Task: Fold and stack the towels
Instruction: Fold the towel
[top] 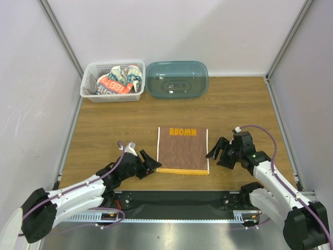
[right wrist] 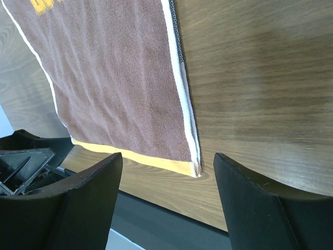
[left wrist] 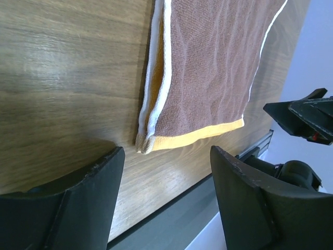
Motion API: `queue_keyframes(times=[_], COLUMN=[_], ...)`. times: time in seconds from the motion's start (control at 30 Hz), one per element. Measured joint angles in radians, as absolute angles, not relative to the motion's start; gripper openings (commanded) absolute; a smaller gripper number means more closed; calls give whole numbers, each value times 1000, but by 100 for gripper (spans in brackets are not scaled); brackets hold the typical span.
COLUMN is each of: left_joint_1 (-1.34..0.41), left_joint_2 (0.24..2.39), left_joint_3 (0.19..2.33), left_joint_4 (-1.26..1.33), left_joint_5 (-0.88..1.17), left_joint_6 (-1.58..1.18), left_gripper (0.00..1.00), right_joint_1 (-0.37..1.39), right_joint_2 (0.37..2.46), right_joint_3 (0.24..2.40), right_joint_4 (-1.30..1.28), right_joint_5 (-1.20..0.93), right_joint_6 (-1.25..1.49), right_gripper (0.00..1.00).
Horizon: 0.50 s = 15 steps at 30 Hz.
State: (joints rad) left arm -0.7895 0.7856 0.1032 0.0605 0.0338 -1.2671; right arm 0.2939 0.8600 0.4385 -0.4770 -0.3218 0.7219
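The brown towel [top: 183, 151] lies folded flat in the middle of the desk [top: 239, 104], its orange lettering at the far end. The left tool [top: 148, 164] and right tool [top: 218, 154] flank its near corners, both spread wide and holding nothing. A crumpled printed towel [top: 113, 83] sits in the white basket [top: 88, 86] beside the teal tub [top: 177, 79].

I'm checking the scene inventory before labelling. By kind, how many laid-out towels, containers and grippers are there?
Folded brown cloth towel with orange lettering: 1
White plastic lattice basket: 1 (the crumpled printed cloth inside is not counted)
Translucent teal oval tub: 1
Open grippers: 2 (left gripper, right gripper)
Total: 5
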Motion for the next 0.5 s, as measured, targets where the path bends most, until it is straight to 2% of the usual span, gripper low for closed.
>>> queue_keyframes(times=[0.5], left_joint_1=[-838], left_joint_2=[891], left_joint_3=[94], left_joint_4=[196], left_joint_5=[3], left_joint_6=[-1316], left_gripper=[71], right_joint_1=[306], right_joint_2=[837], right_joint_3=[405], right_joint_4=[-441], right_joint_5=[-330], right_joint_6=[734], right_gripper=[75])
